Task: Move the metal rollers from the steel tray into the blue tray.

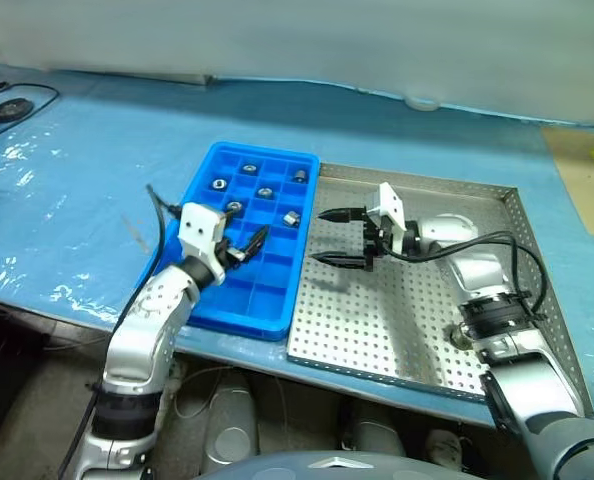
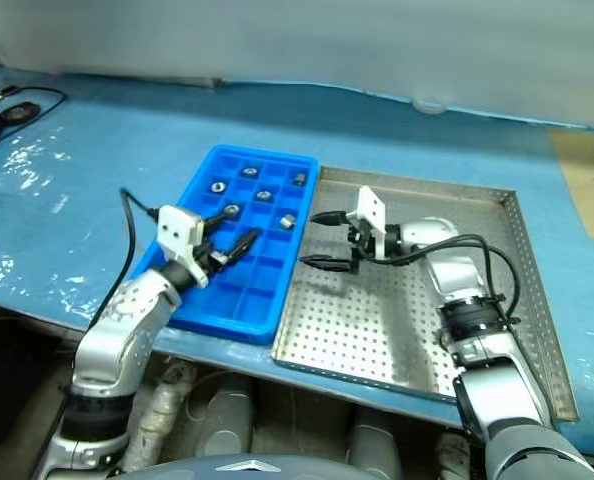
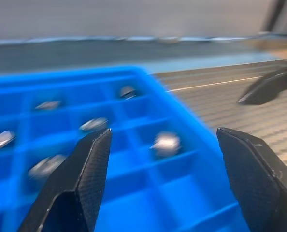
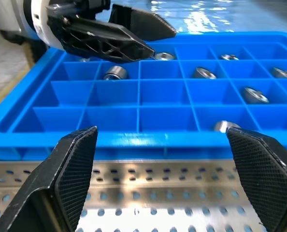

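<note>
Looking down from the head, I see six metal rollers [image 1: 290, 218] in the blue tray [image 1: 267, 310], just beyond my spread left gripper [image 1: 248, 243]; the steel tray [image 1: 377, 320] beneath my spread right gripper [image 1: 335, 238] looks bare. Through the wrists, both grippers' fingers gape empty, and I judge any low sweep could knock a roller from its compartment.

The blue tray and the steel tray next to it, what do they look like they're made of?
The blue tray looks like moulded plastic: uniform bright blue, thick smooth compartment walls with a soft sheen. The steel tray looks like sheet metal, probably stainless steel, though the exact alloy can't be told: dull silver-grey, thin raised rim, floor punched with regular rows of small holes.
</note>
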Controlling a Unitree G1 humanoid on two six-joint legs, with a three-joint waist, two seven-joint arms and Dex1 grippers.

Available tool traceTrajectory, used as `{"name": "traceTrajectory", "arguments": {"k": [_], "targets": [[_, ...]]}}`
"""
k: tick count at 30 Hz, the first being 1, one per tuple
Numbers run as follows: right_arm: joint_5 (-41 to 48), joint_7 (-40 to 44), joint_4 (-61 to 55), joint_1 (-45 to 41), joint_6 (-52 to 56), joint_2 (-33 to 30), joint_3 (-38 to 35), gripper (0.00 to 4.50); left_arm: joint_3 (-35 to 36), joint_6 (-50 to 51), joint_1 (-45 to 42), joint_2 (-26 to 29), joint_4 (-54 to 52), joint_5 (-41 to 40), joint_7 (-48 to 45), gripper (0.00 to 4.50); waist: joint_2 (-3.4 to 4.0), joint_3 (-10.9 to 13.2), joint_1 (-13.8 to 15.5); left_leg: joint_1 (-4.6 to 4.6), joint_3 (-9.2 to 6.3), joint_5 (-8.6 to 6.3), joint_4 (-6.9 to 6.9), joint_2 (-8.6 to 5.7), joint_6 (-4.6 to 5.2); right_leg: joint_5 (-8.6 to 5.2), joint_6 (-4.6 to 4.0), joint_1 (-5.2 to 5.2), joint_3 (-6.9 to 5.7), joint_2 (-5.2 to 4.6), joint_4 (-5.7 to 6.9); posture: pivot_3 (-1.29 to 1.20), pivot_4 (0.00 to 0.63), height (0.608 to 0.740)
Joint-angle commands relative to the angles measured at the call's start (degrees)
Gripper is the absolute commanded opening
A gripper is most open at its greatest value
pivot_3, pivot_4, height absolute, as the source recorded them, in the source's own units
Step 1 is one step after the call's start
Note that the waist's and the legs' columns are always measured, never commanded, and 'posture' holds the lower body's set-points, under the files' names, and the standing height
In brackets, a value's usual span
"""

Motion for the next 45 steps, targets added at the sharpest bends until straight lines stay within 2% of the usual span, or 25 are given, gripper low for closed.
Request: {"name": "traceTrajectory", "arguments": {"k": [1, 7, 13, 23, 31, 45], "targets": [[1.98, -3.38, -8.92, 4.27, 4.13, -3.66, -4.54, 4.50, -3.80, -3.66, -5.36, 1.42, 5.71, -2.22, -9.93, 3.66, 0.00, 0.00, -0.97, 0.04, 0.01, 0.00, 0.00, 0.00, 0.00, 0.00, 0.00, 0.02, 0.02, 0.00, 0.00, 0.00, 0.150, 0.740], [4.57, -9.83, -21.87, 15.18, 13.15, -9.47, -11.50, 4.50, -9.40, -7.35, -16.18, 0.49, 19.58, -2.56, -23.06, 3.66, 0.02, -0.01, -4.41, 0.29, 0.11, 0.03, -0.04, -0.02, -0.04, 0.01, 0.01, 0.11, 0.18, 0.02, 0.04, -0.14, 0.150, 0.740], [5.34, -14.93, -29.83, 25.62, 19.24, -13.39, -17.24, 4.50, -14.02, -10.99, -22.82, -1.90, 30.13, -1.30, -32.71, 3.66, 0.03, -0.02, -7.42, 0.80, 0.68, -0.03, -0.14, -0.07, 0.05, 0.00, 0.04, 0.12, 0.83, 0.06, 0.01, -0.27, 0.150, 0.740], [5.15, -18.15, -32.65, 36.89, 17.61, -14.10, -23.07, 4.50, -15.93, -13.07, -25.18, -5.36, 35.94, -0.07, -37.93, 3.66, 0.03, -0.02, -9.83, 0.89, 1.19, -0.20, -0.05, -0.10, 0.33, -0.15, 0.32, 0.02, 1.28, 0.02, -0.05, -0.36, 0.150, 0.740], [5.02, -18.78, -32.37, 37.88, 15.38, -14.13, -22.85, 4.50, -15.63, -13.95, -25.56, -6.03, 37.40, 0.97, -38.96, 3.66, 0.02, -0.01, -10.14, 0.90, 1.23, -0.24, -0.03, -0.11, 0.37, -0.25, 0.49, 0.00, 1.32, 0.02, -0.06, -0.37, 0.150, 0.740], [4.80, -18.30, -29.61, 31.82, 14.43, -14.06, -18.76, 4.50, -14.65, -13.47, -23.51, -4.97, 34.56, 1.54, -36.69, 3.66, 0.02, -0.01, -9.90, 0.87, 1.24, -0.25, -0.04, -0.12, 0.40, -0.09, 0.23, -0.01, 1.32, 0.00, -0.09, -0.31, 0.150, 0.740]]}}
